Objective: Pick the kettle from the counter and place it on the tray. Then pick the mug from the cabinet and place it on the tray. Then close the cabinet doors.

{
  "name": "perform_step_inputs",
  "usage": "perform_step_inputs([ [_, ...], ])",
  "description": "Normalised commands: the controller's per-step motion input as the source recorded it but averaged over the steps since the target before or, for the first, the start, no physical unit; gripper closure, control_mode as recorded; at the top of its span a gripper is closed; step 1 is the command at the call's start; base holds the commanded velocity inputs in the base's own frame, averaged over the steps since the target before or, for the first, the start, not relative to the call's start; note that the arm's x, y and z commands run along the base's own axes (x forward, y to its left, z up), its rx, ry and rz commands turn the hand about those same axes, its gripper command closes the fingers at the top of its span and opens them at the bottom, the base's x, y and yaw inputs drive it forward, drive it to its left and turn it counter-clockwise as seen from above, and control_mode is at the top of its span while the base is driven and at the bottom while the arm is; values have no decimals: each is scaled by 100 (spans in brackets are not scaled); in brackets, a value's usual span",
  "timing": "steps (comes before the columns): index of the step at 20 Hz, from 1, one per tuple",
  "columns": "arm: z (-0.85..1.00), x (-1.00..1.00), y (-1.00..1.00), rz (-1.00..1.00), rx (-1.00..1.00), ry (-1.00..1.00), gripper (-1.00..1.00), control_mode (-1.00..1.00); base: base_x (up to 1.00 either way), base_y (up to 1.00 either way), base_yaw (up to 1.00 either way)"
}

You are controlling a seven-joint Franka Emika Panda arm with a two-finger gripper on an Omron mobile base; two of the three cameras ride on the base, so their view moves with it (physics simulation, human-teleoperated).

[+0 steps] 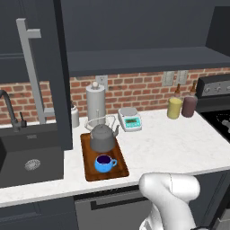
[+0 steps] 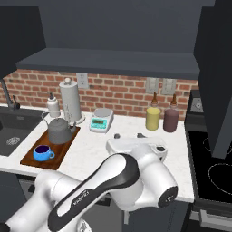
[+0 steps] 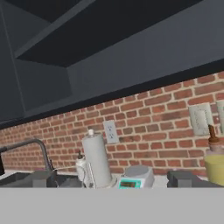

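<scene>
Kettle (image 1: 103, 138) and mug (image 1: 104, 163) sit on tray (image 1: 90, 173) on the worktop (image 1: 170, 143). End effector (image 3: 113, 179) wide open, empty. Remaining step, I judge: swing both open cabinet doors (image 1: 42, 67) shut.

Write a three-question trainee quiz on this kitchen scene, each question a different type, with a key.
1. True or false: the kettle and the mug both sit on the tray.
2. Multiple choice: what stands between the paper towel roll and the yellow bottle on the counter? A) a toaster B) a small kitchen scale C) a pan
3. Fill in: the cabinet doors are ____.

Key
1. True: mug nearer the counter's front edge, kettle behind it.
2. B.
3. Open: the left door swings out over the sink, the right door over the stove.
</scene>
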Motion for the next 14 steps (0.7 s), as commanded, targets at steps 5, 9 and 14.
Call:
perform_step_inputs([
  [5, 20, 1, -70, -1, 1, -17, -100, -100, 0, 0, 0],
  [9, -7, 0, -55, 0, 2, -23, -100, -100, 0, 0, 0],
  [14, -40, 5, -28, 0, 9, -32, -100, -100, 0, 0, 0],
])
